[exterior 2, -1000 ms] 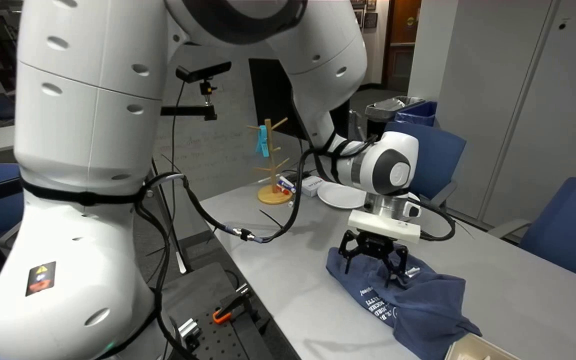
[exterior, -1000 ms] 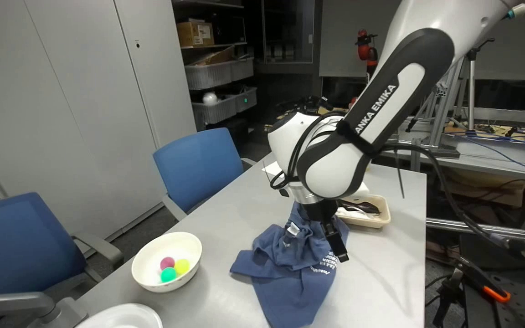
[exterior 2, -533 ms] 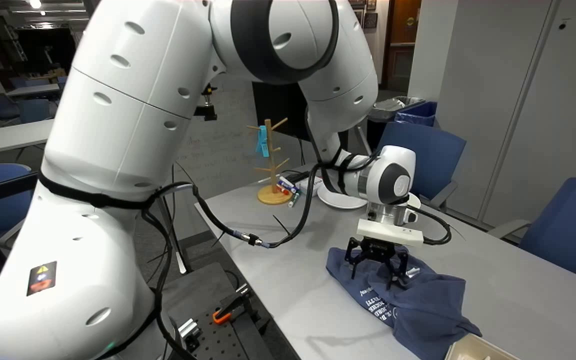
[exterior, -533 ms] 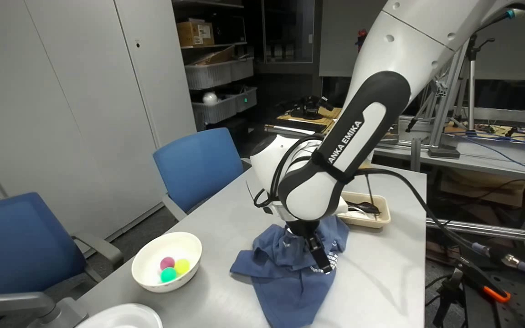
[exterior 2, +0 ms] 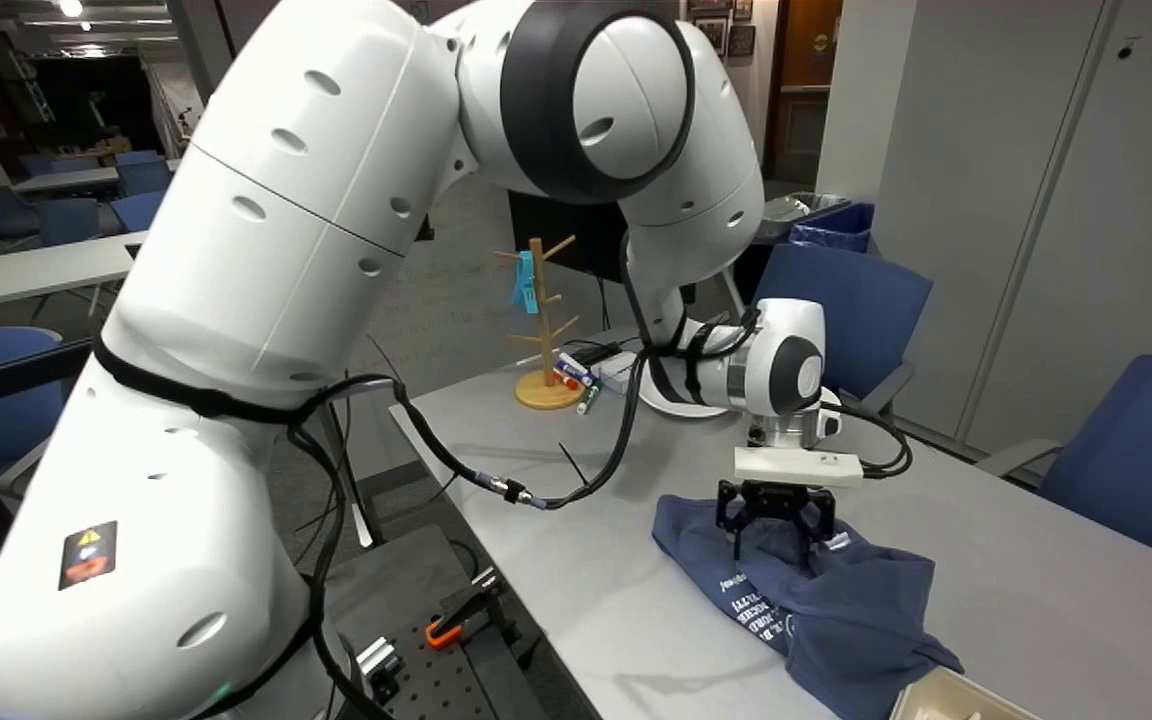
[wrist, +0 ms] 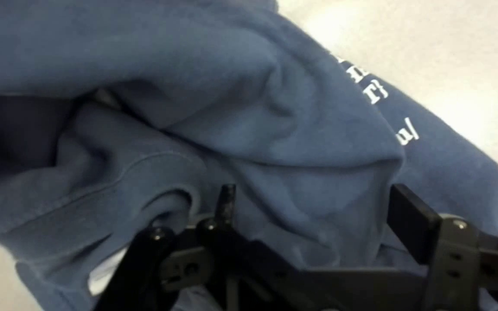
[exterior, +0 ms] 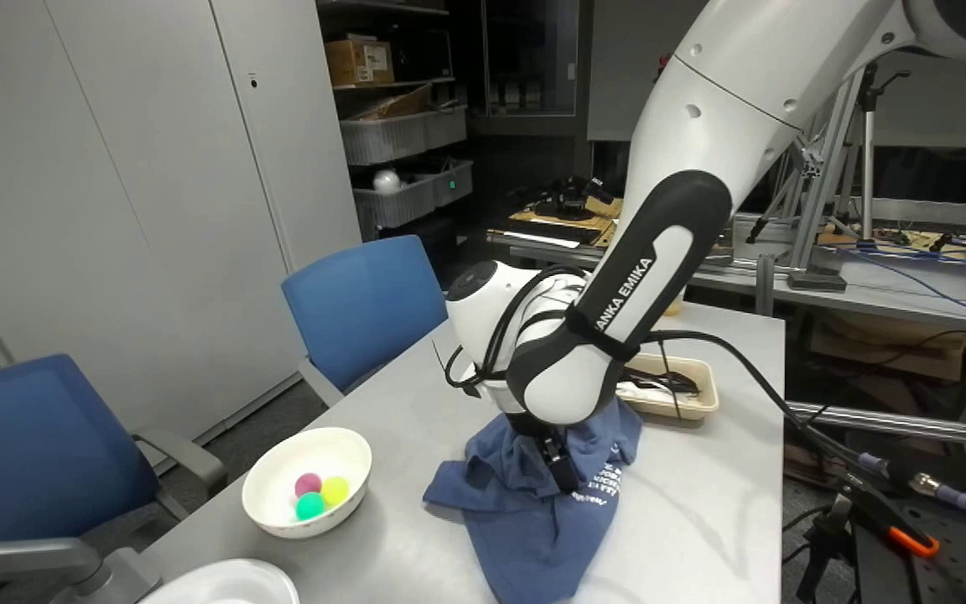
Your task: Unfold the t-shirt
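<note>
The t-shirt is dark blue with white lettering. It lies crumpled and folded over on the table in both exterior views (exterior: 533, 537) (exterior 2: 856, 630), and its folds fill most of the wrist view (wrist: 214, 56). A small white tag (exterior 2: 836, 541) shows beside the gripper. My gripper (exterior 2: 772, 560) points down at the middle of the shirt; it also shows in the other views (exterior: 565, 482) (wrist: 314, 203). Its fingers stand wide apart, with a raised fold of blue cloth between them. I cannot tell whether the fingertips press on the cloth.
A white bowl (exterior: 273, 474) with several coloured balls and a white plate (exterior: 223, 583) stand on the table (exterior: 684, 537). A cream tray (exterior: 680, 412) with dark and white items sits close to the shirt. A wooden mug tree (exterior 2: 539, 330) stands near the far corner.
The gripper has come down onto the shirt and shifted across it, toward the bowl side in an exterior view. The arm has lowered and reached further out. The shirt has hardly moved.
</note>
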You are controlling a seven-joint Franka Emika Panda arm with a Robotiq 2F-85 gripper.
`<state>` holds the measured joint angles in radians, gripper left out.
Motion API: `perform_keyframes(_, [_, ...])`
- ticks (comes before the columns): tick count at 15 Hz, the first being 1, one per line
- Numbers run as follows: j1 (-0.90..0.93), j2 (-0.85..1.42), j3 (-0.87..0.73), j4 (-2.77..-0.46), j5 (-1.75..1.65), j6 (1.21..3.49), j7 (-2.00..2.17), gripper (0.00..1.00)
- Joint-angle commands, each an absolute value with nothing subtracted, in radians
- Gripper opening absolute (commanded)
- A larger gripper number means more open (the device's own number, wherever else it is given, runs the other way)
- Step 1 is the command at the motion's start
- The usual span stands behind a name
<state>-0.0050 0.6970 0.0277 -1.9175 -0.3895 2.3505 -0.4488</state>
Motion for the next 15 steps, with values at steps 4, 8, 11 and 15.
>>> perform_keyframes(4, [0.039,0.739,-0.042,-1.889,-0.497,2.519,-0.360,0.87])
perform_keyframes(8, [0.093,0.734,-0.116,-1.882,-0.574,2.716,-0.242,0.84])
perform_keyframes(11, [0.150,0.735,-0.191,-1.863,-0.622,2.839,-0.145,0.83])
perform_keyframes(15, [0.238,0.762,-0.323,-1.813,-0.678,2.949,-0.001,0.83])
